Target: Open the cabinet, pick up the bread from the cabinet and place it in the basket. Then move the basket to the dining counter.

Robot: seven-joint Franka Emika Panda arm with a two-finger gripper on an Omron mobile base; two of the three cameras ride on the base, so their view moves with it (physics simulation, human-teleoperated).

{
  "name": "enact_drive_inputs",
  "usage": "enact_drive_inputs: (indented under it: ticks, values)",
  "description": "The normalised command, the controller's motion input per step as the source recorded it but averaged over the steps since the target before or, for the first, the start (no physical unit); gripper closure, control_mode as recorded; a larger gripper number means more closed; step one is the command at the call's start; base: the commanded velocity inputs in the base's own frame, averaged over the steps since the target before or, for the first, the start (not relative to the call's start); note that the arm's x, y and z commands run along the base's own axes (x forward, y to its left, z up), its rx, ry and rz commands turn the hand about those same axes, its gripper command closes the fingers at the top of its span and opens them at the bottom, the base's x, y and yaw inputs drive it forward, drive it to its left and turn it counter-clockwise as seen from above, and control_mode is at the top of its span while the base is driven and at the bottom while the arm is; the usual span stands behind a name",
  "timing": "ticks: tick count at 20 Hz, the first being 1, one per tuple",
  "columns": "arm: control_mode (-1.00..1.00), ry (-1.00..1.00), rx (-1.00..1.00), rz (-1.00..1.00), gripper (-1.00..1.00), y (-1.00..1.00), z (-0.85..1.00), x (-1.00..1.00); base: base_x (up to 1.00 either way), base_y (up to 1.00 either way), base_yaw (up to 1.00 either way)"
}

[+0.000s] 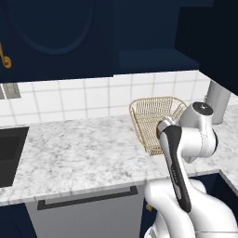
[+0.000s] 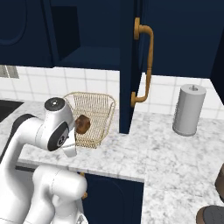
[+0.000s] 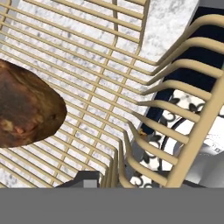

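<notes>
On the marbled worktop, left of the open cabinet (image 2: 127, 65) door, the basket (image 2: 103, 120) holds the bread (image 2: 82, 124); the gripper sits at its near rim, grip state unreadable. Light, stiff wire, likely slippery: best pinched on the thick rim, kept level

You see gold wire basket (image 3: 144, 83), metallic; in it rough, crusty brown bread (image 3: 24, 109); under the basket glossy marbled bench (image 1: 79, 153).
</notes>
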Motion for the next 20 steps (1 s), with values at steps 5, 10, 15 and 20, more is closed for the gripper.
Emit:
enact_drive_inputs:
  ticks: [5,10,15,20]
  values:
    - [-1.00,0.00,0.00,0.00,1.00,0.00,0.00,0.00,0.00,0.00,0.00]
    - [1.00,0.00,0.00,0.00,1.00,0.00,0.00,-0.13,-0.58,0.01,0.06]
    - [1.00,0.00,0.00,0.00,1.00,0.00,0.00,0.00,-0.41,0.71,0.41]
    - [1.00,0.00,0.00,0.00,1.00,0.00,0.00,0.00,-0.26,0.82,0.89]
